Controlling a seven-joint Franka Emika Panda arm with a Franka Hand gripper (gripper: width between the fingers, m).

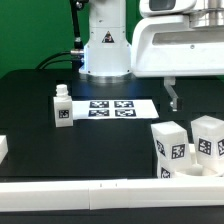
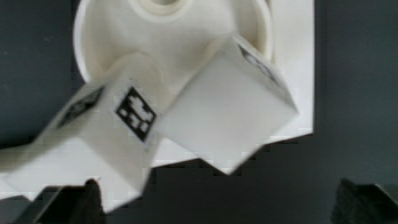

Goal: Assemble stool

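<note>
Two white tagged legs (image 1: 170,146) (image 1: 207,138) stand upright on the round seat at the exterior view's lower right; only a sliver of the seat's rim (image 1: 186,172) shows there. In the wrist view the seat disc (image 2: 125,30) lies below the camera with the two legs (image 2: 111,112) (image 2: 231,105) rising from it. A third leg (image 1: 62,108) stands alone on the table at the exterior view's left. My gripper (image 1: 172,97) hangs above and behind the seat. It is open and empty, its dark fingertips (image 2: 68,205) wide apart around its midpoint (image 2: 217,206).
The marker board (image 1: 111,107) lies flat in the middle of the black table. A long white border bar (image 1: 90,192) runs along the front edge. A white piece (image 1: 3,148) shows at the left edge. The robot base (image 1: 105,50) stands behind.
</note>
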